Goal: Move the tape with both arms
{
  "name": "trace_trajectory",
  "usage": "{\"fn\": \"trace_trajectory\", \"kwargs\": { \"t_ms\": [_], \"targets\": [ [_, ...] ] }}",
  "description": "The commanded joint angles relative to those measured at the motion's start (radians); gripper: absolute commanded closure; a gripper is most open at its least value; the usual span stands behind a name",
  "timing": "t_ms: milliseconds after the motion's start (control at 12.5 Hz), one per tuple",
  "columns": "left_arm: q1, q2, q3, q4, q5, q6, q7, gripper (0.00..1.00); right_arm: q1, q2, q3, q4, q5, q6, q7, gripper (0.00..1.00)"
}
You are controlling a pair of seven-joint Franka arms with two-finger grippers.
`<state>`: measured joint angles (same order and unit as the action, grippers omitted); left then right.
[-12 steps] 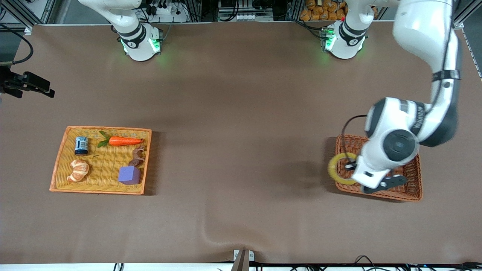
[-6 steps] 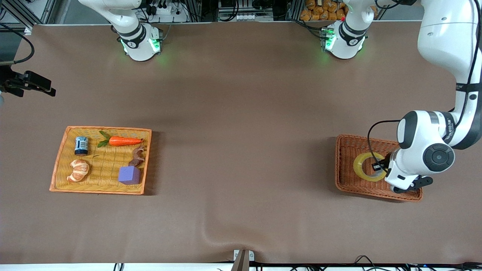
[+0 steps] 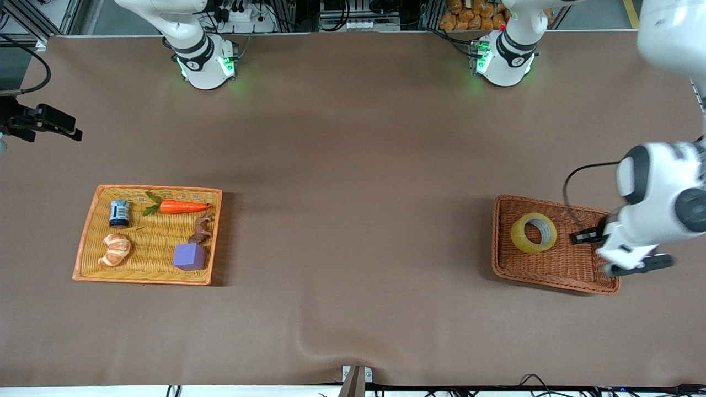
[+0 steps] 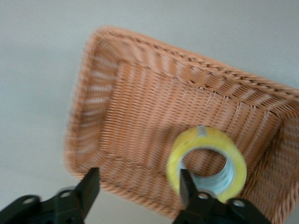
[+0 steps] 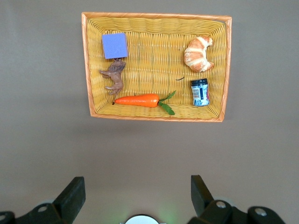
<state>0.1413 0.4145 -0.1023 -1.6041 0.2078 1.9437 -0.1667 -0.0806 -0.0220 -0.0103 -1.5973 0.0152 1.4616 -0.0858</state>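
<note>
The tape [image 3: 519, 236], a yellowish ring-shaped roll, lies flat in the brown wicker basket [image 3: 551, 277] at the left arm's end of the table. My left gripper [image 3: 583, 236] is open and empty, up over the end of that basket that lies toward the table's edge, apart from the tape. In the left wrist view the open gripper [image 4: 138, 176] hangs over the basket's rim [image 4: 140, 107], with the tape [image 4: 204, 138] beside one finger. My right arm waits high near its base, its gripper [image 5: 138, 186] open and empty.
A yellow wicker basket [image 3: 88, 231] at the right arm's end holds a carrot [image 3: 183, 207], a small can [image 3: 119, 213], a croissant [image 3: 115, 249], a purple cube [image 3: 189, 256] and a brown animal figure [image 3: 201, 230]. It also shows in the right wrist view [image 5: 156, 18].
The left gripper carried the tape over the brown basket, let it go there, and has moved off toward the table's edge. The tape now lies in the basket. The right arm has not moved.
</note>
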Motion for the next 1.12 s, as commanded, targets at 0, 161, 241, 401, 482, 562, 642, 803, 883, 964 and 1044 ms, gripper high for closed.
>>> {"fn": "trace_trajectory", "kwargs": {
  "t_ms": [0, 161, 241, 401, 482, 562, 642, 803, 883, 964, 1044],
  "targets": [
    [0.032, -0.129, -0.017, 0.034, -0.063, -0.171, 0.101, 0.0, -0.001, -0.013, 0.001, -0.016, -0.006, 0.002, -0.011, 0.0],
    [0.032, -0.144, -0.007, 0.163, -0.149, -0.378, 0.107, 0.0, -0.002, -0.013, 0.001, -0.016, -0.006, 0.0, -0.011, 0.0],
    [0.032, -0.195, -0.014, 0.162, -0.152, -0.417, 0.11, 0.0, -0.004, -0.015, 0.001, -0.016, -0.006, 0.0, -0.011, 0.0],
    [0.035, -0.275, -0.016, 0.121, -0.175, -0.424, 0.127, 0.0, -0.004, -0.013, 0.001, -0.016, -0.006, 0.0, -0.011, 0.0],
    [0.034, -0.289, -0.014, 0.118, -0.197, -0.422, 0.133, 0.0, -0.005, -0.013, 0.001, -0.016, -0.006, 0.0, -0.011, 0.0],
    [0.02, -0.319, -0.01, 0.093, -0.209, -0.401, 0.135, 0.0, -0.005, -0.015, 0.001, -0.016, -0.006, 0.0, -0.011, 0.0],
    [0.0, -0.336, -0.005, 0.063, -0.212, -0.372, 0.128, 0.0, -0.007, -0.015, 0.001, -0.016, -0.006, 0.0, -0.011, 0.0],
    [-0.046, -0.353, 0.064, 0.056, -0.257, -0.367, 0.135, 0.0, -0.007, -0.013, 0.001, -0.016, -0.006, 0.002, -0.011, 0.0],
    [-0.078, -0.388, 0.087, 0.032, -0.258, -0.384, 0.131, 0.0, -0.007, -0.015, 0.001, -0.016, -0.006, 0.0, -0.011, 0.0],
    [-0.086, -0.423, 0.087, 0.0, -0.255, -0.394, 0.124, 0.0, -0.007, -0.013, 0.001, -0.016, -0.006, 0.002, -0.011, 0.0],
    [-0.086, -0.443, 0.087, -0.019, -0.255, -0.394, 0.124, 0.0, -0.007, -0.013, 0.001, -0.016, -0.006, 0.003, -0.011, 0.0]
  ]
}}
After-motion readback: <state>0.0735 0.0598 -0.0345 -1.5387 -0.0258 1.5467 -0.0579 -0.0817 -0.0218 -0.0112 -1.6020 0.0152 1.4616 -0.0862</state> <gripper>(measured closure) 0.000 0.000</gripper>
